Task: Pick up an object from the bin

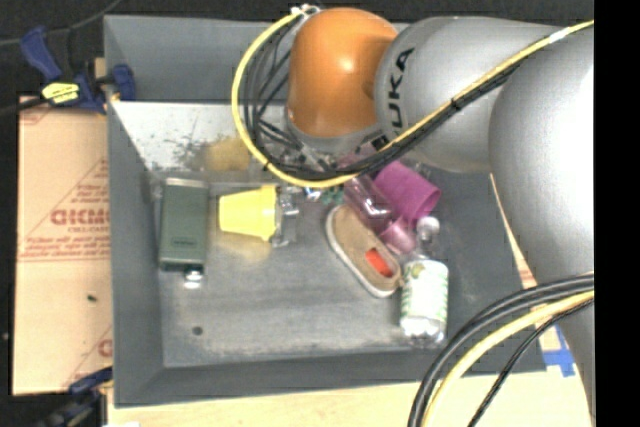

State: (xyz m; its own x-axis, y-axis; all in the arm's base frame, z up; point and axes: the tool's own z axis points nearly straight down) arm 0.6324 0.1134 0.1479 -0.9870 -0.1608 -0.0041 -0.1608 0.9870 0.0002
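Camera view looked down into the grey bin (pixel 140 315), & lots was hidden. The big orange cover (pixel 340 70) on the wrist & the fat silver arm (pixel 480 105) sat high over the back & right side. Most of the gripper (pixel 286 217) was tucked under them. Just a thin shiny bit of it poked out low down, right at the right end of the yellow cup (pixel 248 213). Couldn't tell if the gripper was open or closed. Also couldn't tell if it had hold of the cup or was only next to it.

The yellow cup lay on its side on the bin floor. Its long way ran left to right across the view. The end by the gripper looked a bit wider than the other end, but which end was the mouth was hard to make out.

Just left of the cup lay a dark green box (pixel 183 230), long way running front to back. Behind the cup was a pale tan lump (pixel 228 153), too fuzzy to name. Right of the cup, past the gripper, a purple cup (pixel 408 190) was partly under the arm. Near it was a tan oval dish (pixel 350 245) w/ a red bit inside. A white-labelled bottle (pixel 424 297) lay farthest from the yellow cup, to the front right.
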